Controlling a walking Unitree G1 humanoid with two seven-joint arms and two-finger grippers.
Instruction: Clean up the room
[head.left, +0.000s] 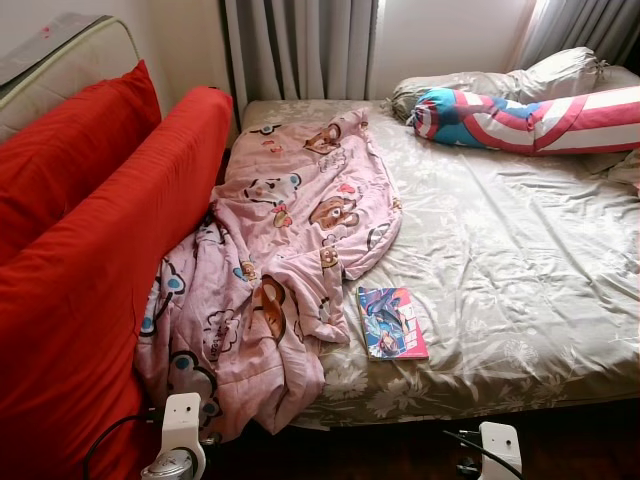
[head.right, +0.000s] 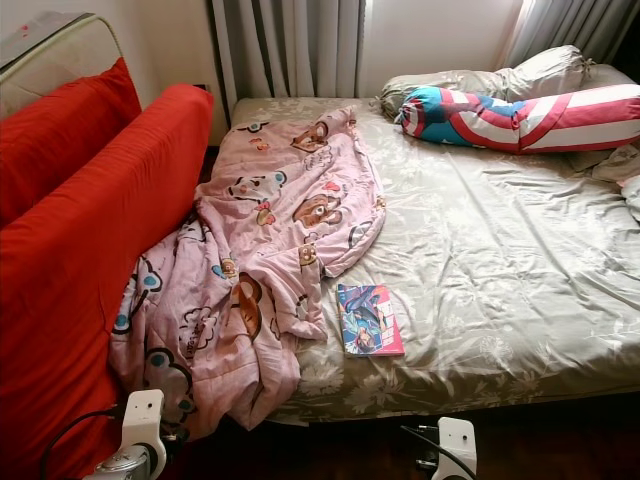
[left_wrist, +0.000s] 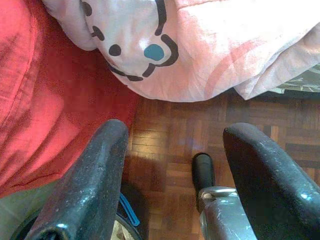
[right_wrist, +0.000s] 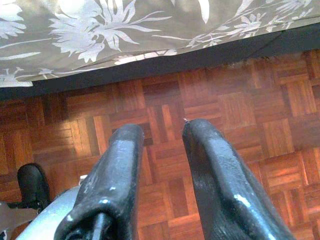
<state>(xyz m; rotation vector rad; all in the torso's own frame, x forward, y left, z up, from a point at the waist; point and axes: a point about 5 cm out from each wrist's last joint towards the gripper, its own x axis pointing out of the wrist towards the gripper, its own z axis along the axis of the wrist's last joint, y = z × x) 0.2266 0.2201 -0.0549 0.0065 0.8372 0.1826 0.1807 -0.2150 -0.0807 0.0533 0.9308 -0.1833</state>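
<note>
Left eye view — bed (head.left: 520, 260), pink blanket (head.left: 290, 240), book (head.left: 391, 322), red sofa (head.left: 90, 250).

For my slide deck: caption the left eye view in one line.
Crumpled pink cartoon-print blanket and a colourful paperback book lie on a beige floral-sheeted bed beside a red cushioned sofa.

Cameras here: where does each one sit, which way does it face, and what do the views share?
Left eye, head: looks down at the bed, pink blanket, book; both wrists at the bottom edge.
Right eye, head: same scene.
Left wrist: looks down along the open left gripper at the parquet floor, blanket hem, red cushion.
Right wrist: looks down along the nearly closed right gripper at the floor and bed edge.
Shared: both wrist views show parquet.
</note>
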